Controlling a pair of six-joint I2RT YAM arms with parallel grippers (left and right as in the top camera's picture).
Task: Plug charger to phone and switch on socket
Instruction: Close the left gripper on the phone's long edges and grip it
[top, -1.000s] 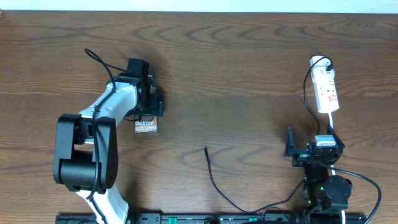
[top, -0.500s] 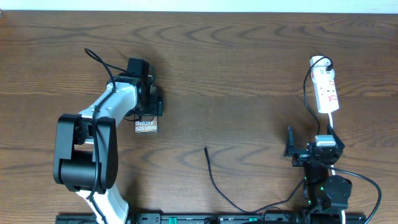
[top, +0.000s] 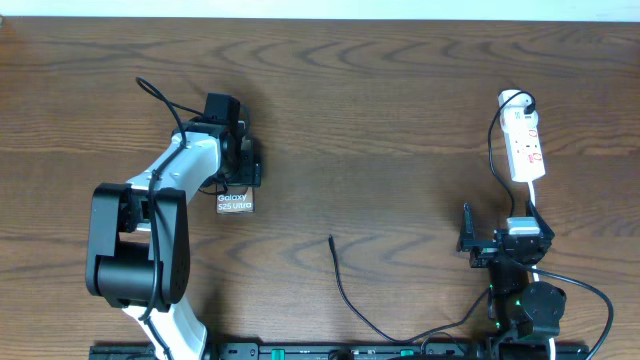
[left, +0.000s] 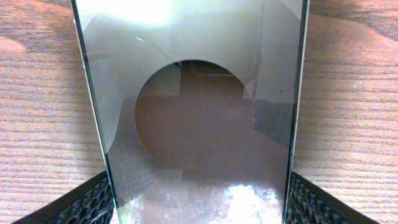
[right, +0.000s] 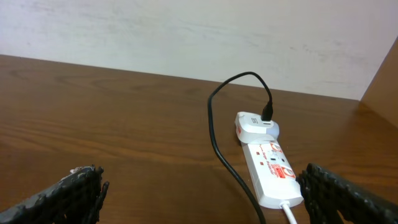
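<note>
1. Two arms at one wooden bench (top: 400, 120). Task judged barely begun: charger not yet in phone, switch on socket too small to read.
2. Phone (top: 233, 202): left half of bench, about midway between far and front edges. Long axis far-to-front, labelled end toward front edge, far end hidden beneath left gripper (top: 240, 170).
3. Left gripper jaws: closed across the phone's width, a pad (left: 87, 202) against each long edge in the wrist view, glossy face filling the space between.
4. Charger (top: 341, 288): thin black cable, free tip mid-bench and pointing toward far edge, well apart from phone on its right-front side. Slack curving down to front edge between the arm bases.
5. Right gripper (right: 208, 199): near front-right corner, jaws at full spread, nothing between.
6. Governing relation: tip roughly midway between the two grippers and leftward of the right jaws, with the cable axis far-to-front at that point. Empty right arm judged the likelier fetcher, left arm being occupied with the phone.
7. Socket (top: 526, 140): toward far-right corner, long axis far-to-front, just beyond right gripper. White adapter (right: 256, 126) with black lead at its far end.
8. Room: bare wood from tip to phone and from tip to right jaws. Possible snag where slack crowds front edge.
</note>
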